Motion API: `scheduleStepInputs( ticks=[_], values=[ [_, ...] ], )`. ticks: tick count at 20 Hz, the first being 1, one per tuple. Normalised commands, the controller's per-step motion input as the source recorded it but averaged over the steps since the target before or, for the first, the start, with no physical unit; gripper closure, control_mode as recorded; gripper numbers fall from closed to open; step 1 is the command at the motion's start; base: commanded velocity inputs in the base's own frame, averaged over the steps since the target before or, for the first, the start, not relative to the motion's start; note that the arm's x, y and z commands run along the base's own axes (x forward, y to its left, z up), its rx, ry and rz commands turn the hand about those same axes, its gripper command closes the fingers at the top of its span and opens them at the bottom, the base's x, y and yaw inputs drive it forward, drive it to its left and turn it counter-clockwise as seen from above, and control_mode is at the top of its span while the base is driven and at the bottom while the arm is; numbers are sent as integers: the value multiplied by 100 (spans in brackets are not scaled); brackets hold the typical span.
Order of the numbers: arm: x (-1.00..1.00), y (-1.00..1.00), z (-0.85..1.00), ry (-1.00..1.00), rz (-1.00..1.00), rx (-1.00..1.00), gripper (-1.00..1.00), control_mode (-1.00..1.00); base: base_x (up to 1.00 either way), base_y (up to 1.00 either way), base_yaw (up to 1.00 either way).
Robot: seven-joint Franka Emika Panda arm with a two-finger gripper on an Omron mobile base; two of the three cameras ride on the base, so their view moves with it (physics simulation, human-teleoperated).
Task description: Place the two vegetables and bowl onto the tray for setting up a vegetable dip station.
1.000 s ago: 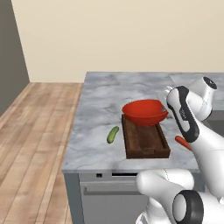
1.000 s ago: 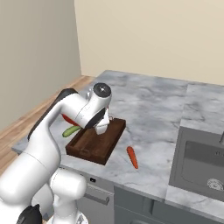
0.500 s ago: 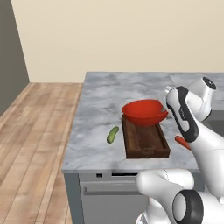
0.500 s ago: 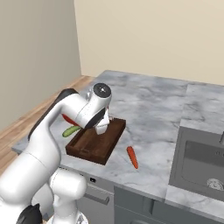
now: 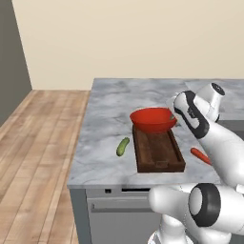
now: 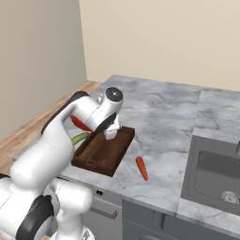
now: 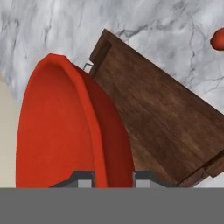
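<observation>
Gripper (image 7: 113, 178) clenched on rim of red bowl (image 5: 152, 119), bowl hanging tilted over far end of wooden tray (image 5: 158, 151); bowl looks stiff, glossy, likely slippery, light enough for thin rim pinch; cucumber (image 5: 123, 146) on marble counter (image 5: 105, 124) just left of tray; carrot (image 5: 200, 155) right of tray; both firm, best taken mid-length across narrow width.
</observation>
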Motion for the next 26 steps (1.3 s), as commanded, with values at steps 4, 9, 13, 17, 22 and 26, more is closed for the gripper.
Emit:
scheduleStepInputs(
  ticks=[4,9,13,17,22,26],
  values=[
    [42,-20,-15,3,1,1,100,-100,0,0,0],
    [22,-17,-23,0,1,-1,100,-100,0,0,0],
    [5,-2,-34,-8,8,0,100,-100,0,0,0],
    [17,0,-30,-11,6,0,100,-100,0,0,0],
    [32,-2,-25,-1,0,1,100,-100,0,0,0],
    [33,-2,-30,2,0,4,100,-100,0,0,0]
  ],
)
